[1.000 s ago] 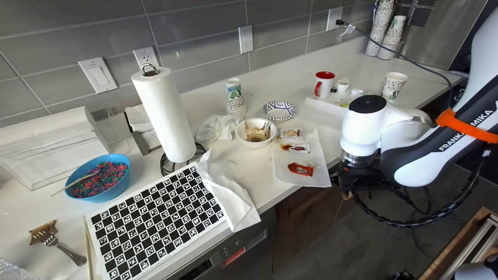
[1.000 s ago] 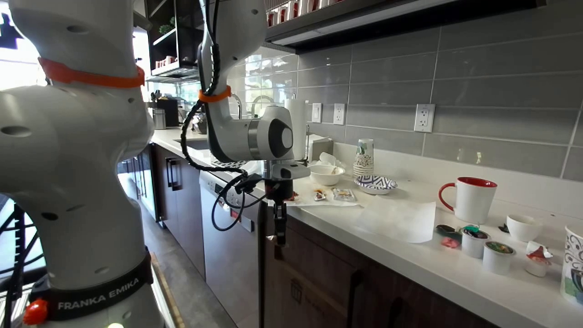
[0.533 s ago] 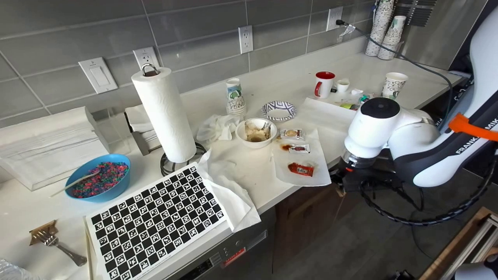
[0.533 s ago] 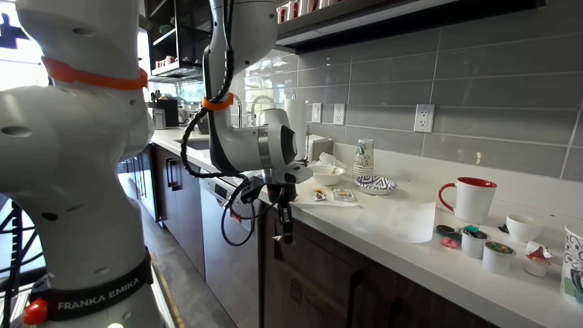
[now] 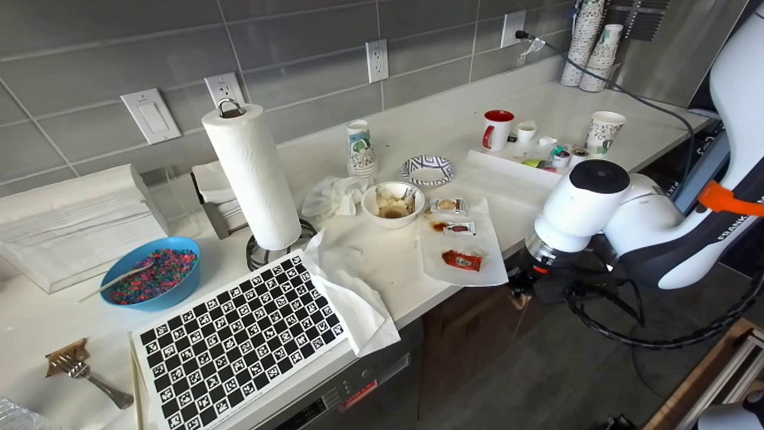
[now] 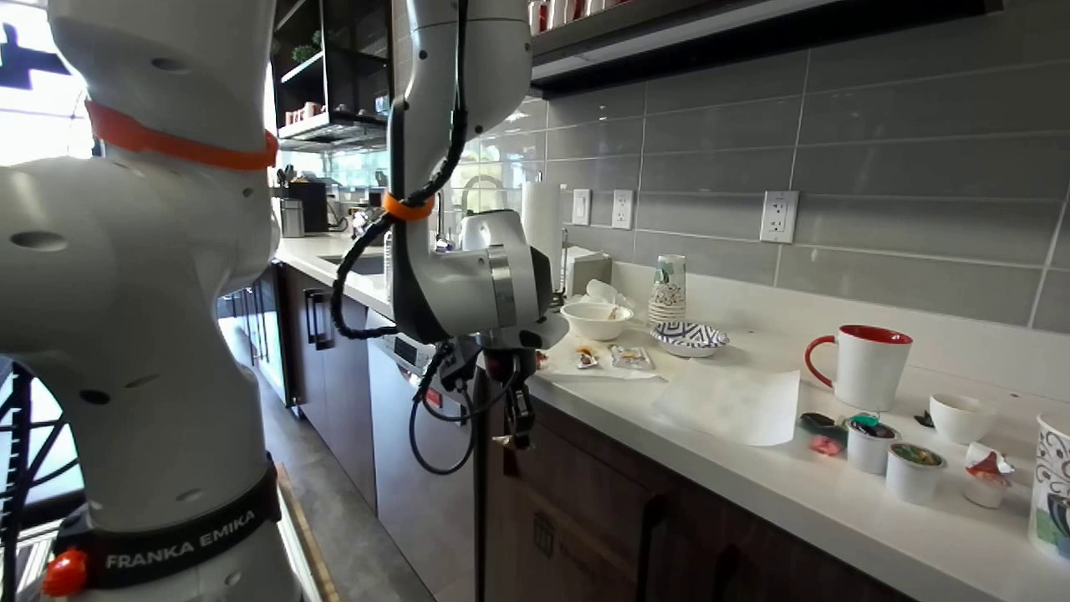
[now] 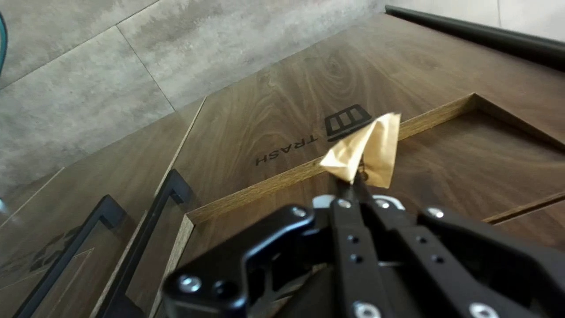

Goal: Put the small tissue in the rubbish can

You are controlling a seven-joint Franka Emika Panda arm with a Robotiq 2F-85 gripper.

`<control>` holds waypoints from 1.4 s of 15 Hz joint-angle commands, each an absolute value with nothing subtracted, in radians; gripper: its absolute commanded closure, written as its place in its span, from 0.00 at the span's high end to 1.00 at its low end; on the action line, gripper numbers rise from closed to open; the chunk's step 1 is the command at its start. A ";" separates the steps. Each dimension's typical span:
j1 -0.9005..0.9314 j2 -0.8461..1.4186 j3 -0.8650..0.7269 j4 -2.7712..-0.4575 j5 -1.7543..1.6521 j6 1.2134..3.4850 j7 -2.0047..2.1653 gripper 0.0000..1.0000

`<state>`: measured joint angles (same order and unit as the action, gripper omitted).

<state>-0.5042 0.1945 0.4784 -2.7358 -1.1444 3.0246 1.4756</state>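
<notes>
The small tissue shows as a folded tan piece of paper at the tips of my gripper in the wrist view. My gripper is shut on it. In both exterior views the gripper points down and tilts, below counter height in front of the cabinet, with the paper at its tip. The dark wood cabinet front bears a bin mark and the word TRASH. A rectangular cut-out with pale edges lies beside the mark, behind the paper. No rubbish can itself shows.
Black bar handles stick out on the neighbouring cabinet fronts. The counter edge runs above and beside the gripper. The dishwasher stands next to the trash cabinet. A sheet with sauce packets lies near the counter's edge.
The wrist and forearm have shifted right in both exterior views and tilted more. The gripper tips stay near the same spot before the cabinet, with the paper still held.
</notes>
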 commanded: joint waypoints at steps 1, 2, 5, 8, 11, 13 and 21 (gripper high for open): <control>-0.469 0.275 0.428 -2.688 -1.268 3.046 1.554 0.00; -0.459 0.287 0.418 -2.678 -1.298 3.041 1.570 0.00; -0.425 0.342 0.387 -2.633 -1.406 3.029 1.631 0.00; -0.396 0.398 0.360 -2.584 -1.528 3.020 1.709 0.00; -0.376 0.458 0.346 -2.537 -1.647 3.002 1.800 0.00; -0.371 0.501 0.347 -2.508 -1.721 2.988 1.862 0.00; -0.383 0.514 0.356 -2.508 -1.740 2.980 1.867 0.01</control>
<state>-0.3828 0.5140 0.3564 -2.5085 -1.7400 2.9802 1.8666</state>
